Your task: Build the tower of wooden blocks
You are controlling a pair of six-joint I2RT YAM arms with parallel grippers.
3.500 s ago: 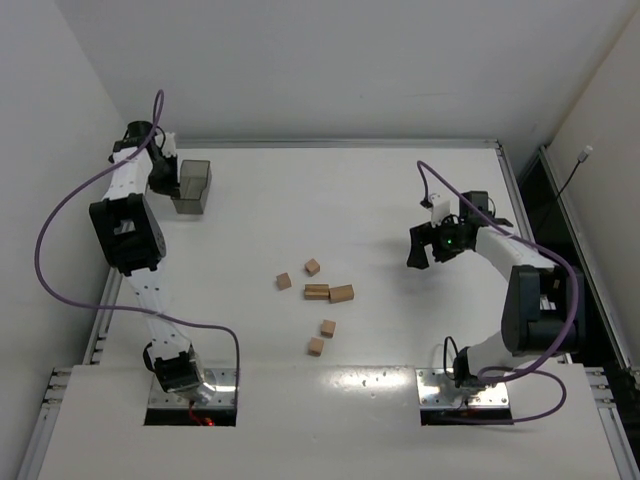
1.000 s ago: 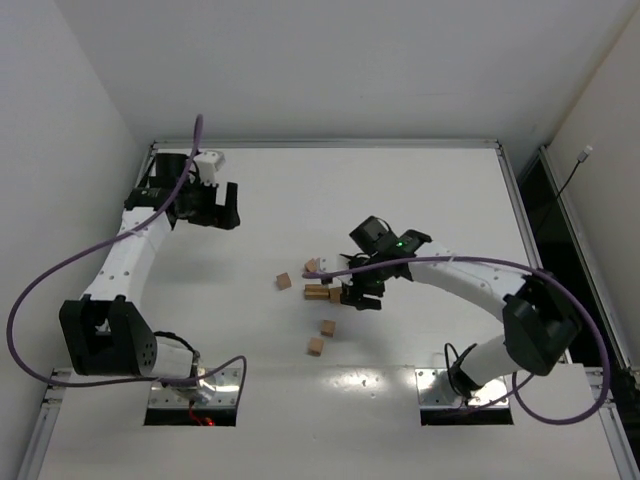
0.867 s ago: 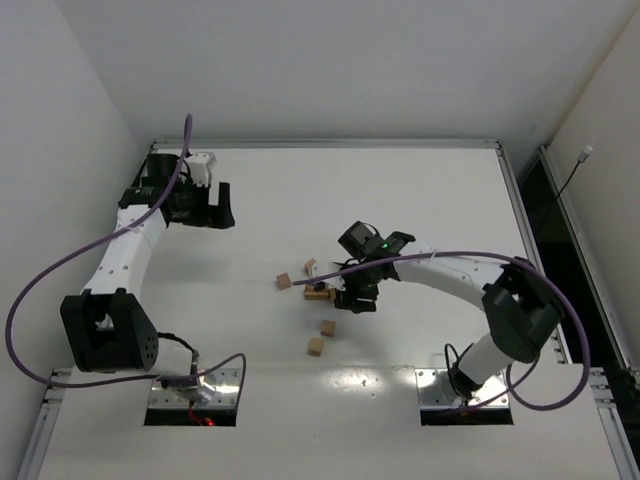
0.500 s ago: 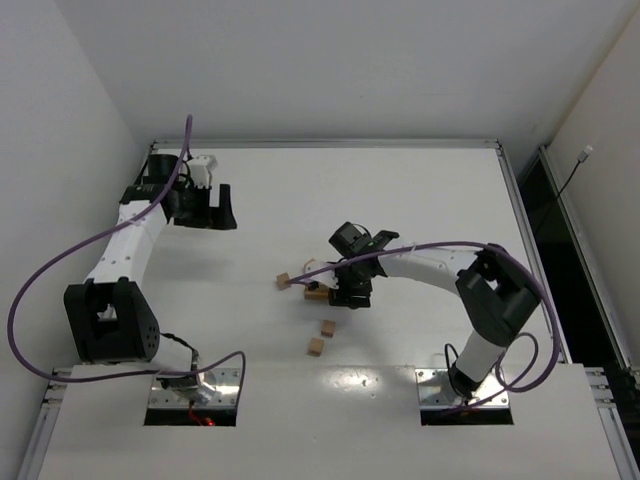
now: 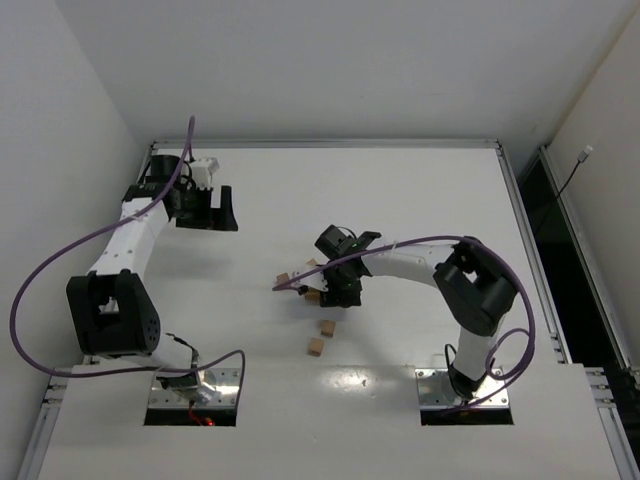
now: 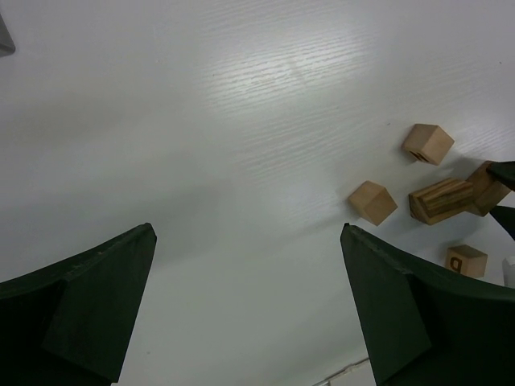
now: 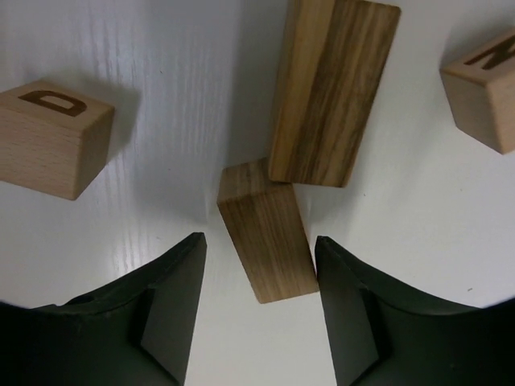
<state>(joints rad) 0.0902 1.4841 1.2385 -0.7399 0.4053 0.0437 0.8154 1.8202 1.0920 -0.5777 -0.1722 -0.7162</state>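
Near the table's middle the blocks (image 5: 327,328) lie loose and unstacked, so no tower stands yet. One small block (image 7: 269,233) touches the end of a longer striped block (image 7: 334,88). The right gripper (image 7: 257,265) straddles the small one, jaws half open and closing, one finger against its side, apparently lined up for a grasp. Toward the far left corner the left gripper (image 5: 205,210) hovers, jaws wide and holding nothing, probably to keep clear. No container shows clearly; a grey sliver (image 6: 4,36) cannot be identified.

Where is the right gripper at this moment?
Top view: the right gripper is over the cluster of wood blocks near the table's middle. Its wrist view shows its open fingers straddling a small block that touches a longer striped block.
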